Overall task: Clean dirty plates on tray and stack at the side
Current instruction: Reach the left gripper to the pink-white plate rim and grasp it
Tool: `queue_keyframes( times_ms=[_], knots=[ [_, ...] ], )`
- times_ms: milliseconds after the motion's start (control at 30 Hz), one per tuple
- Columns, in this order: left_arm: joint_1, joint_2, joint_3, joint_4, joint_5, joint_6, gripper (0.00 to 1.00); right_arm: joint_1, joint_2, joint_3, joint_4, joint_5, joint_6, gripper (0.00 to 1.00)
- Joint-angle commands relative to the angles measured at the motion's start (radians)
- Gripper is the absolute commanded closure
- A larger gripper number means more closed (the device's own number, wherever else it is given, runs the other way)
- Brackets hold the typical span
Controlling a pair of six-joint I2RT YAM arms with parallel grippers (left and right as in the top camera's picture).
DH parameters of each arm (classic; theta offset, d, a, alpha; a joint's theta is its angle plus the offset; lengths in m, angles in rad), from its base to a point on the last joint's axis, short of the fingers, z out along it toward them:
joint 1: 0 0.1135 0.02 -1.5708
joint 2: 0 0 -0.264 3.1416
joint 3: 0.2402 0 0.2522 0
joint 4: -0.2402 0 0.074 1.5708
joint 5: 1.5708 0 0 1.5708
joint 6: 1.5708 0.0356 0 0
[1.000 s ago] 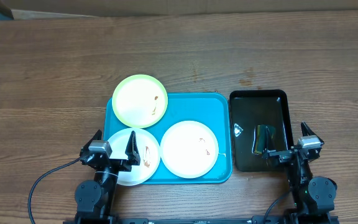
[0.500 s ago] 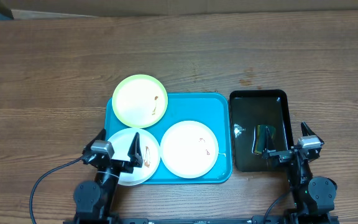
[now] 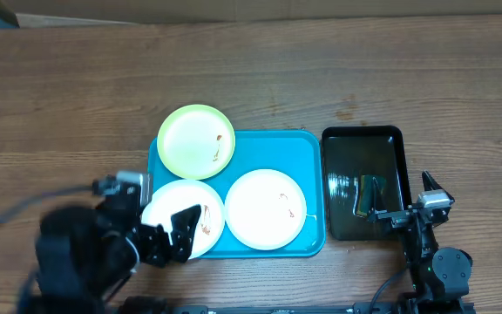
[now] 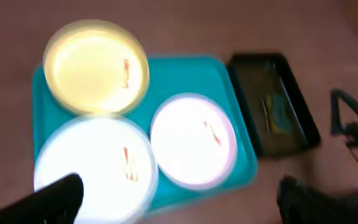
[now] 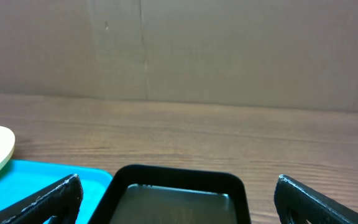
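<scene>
The turquoise tray (image 3: 308, 144) holds two white plates, one at the front left (image 3: 186, 214) and one in the middle (image 3: 265, 208), both with small brown smears. A lime-green plate (image 3: 196, 141) with a brown smear overlaps the tray's back left corner. My left gripper (image 3: 159, 237) is open, blurred and raised by the front-left white plate. Its wrist view looks down on the green plate (image 4: 96, 65), both white plates (image 4: 95, 168) (image 4: 191, 140) and the tray (image 4: 185, 71), with my left gripper (image 4: 179, 190) wide open. My right gripper (image 3: 405, 208) is open and empty at the black tray's front.
A glossy black tray (image 3: 362, 133) stands right of the turquoise one, with a small dark green object (image 3: 371, 194) in it. It also shows in the right wrist view (image 5: 179, 177), with my right gripper (image 5: 179, 211) open before it. Bare wooden table surrounds the trays.
My left arm has swung up and to the left from its resting pose and is blurred by motion. The right arm and the plates have not moved.
</scene>
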Motion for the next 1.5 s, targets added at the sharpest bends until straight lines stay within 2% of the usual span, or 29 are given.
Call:
queue_keyframes(
  times_ms=[0, 67, 133, 300, 367, 433, 533, 600, 700, 833, 933, 1167, 1467],
  knots=[
    [-0.006, 0.249, 0.243, -0.193, 0.034, 0.050, 0.00, 0.004, -0.010, -0.010, 0.006, 0.009, -0.003, 0.00],
    [-0.006, 0.368, 0.347, -0.254, 0.034, 0.050, 0.00, 0.004, -0.010, -0.010, 0.006, 0.009, -0.003, 0.00],
    [-0.006, 0.474, 0.408, -0.236, 0.035, 0.049, 0.00, 0.004, -0.010, -0.010, 0.006, 0.009, -0.003, 0.00],
    [-0.006, 0.667, 0.433, -0.249, 0.076, 0.029, 0.01, 0.004, -0.010, -0.010, 0.006, 0.010, -0.003, 0.00],
    [-0.014, 0.729, 0.428, -0.301, 0.057, 0.022, 0.28, 0.004, -0.010, -0.010, 0.006, 0.010, -0.003, 0.00],
    [-0.048, 0.758, 0.398, -0.319, -0.010, -0.024, 0.40, 0.004, -0.010, -0.010, 0.006, 0.009, -0.003, 0.00],
    [-0.155, 0.759, 0.285, -0.241, -0.104, -0.146, 0.49, 0.004, -0.010, -0.010, 0.006, 0.010, -0.003, 0.00],
    [-0.236, 0.760, 0.212, -0.169, -0.150, -0.201, 0.52, 0.004, -0.010, -0.010, 0.006, 0.009, -0.003, 0.00],
    [-0.352, 0.763, 0.103, -0.019, -0.226, -0.275, 0.67, 0.004, -0.010, -0.010, 0.006, 0.010, -0.003, 0.00],
    [-0.441, 0.782, -0.003, 0.139, -0.328, -0.277, 0.62, 0.004, -0.010, -0.010, 0.006, 0.010, -0.003, 0.00],
    [-0.455, 0.813, -0.058, 0.218, -0.389, -0.272, 0.59, 0.004, -0.010, -0.010, 0.006, 0.010, -0.003, 0.00],
    [-0.449, 0.963, -0.093, 0.349, -0.371, -0.166, 0.57, 0.004, -0.010, -0.010, 0.006, 0.010, -0.003, 0.00],
    [-0.417, 1.120, -0.093, 0.450, -0.392, -0.122, 0.60, 0.004, -0.010, -0.010, 0.006, 0.009, -0.003, 0.00]
  ],
)
